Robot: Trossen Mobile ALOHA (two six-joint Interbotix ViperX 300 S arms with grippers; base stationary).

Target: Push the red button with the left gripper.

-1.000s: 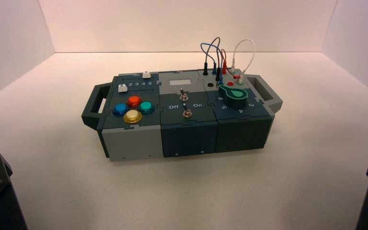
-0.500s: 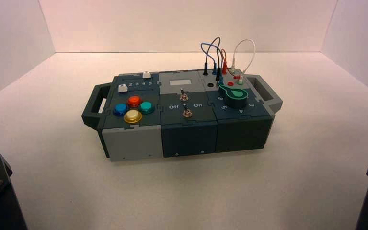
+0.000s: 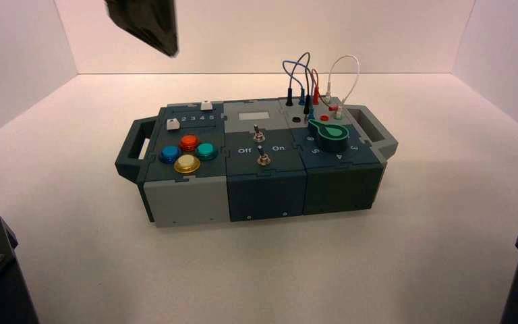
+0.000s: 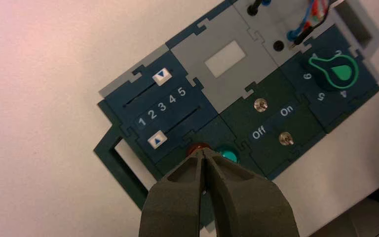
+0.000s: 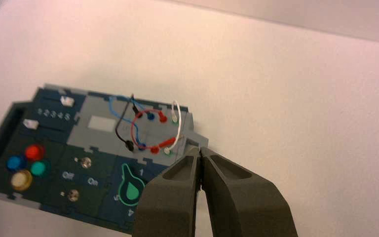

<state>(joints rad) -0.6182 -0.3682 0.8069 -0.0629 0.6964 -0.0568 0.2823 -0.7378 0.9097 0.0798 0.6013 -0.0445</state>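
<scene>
The red button (image 3: 189,142) is the far dome in a cluster of four on the box's left end. It also shows in the right wrist view (image 5: 34,151). In the left wrist view my left gripper (image 4: 205,154) is shut and empty, and its tips hover above the box in line with the red button (image 4: 199,147), which peeks out just past them. A dark part of my left arm (image 3: 145,23) shows at the top of the high view. My right gripper (image 5: 200,149) is shut and empty, held high off the box's right end.
Blue (image 3: 169,154), green (image 3: 206,150) and yellow (image 3: 187,164) domes surround the red one. Two white slider thumbs (image 4: 162,75) flank a 1–5 scale. Two toggle switches (image 3: 262,159), a green knob (image 3: 330,133) and plugged wires (image 3: 307,77) lie further right.
A dark part of my left arm has come into the high view at the top left. The box and its parts have not moved.
</scene>
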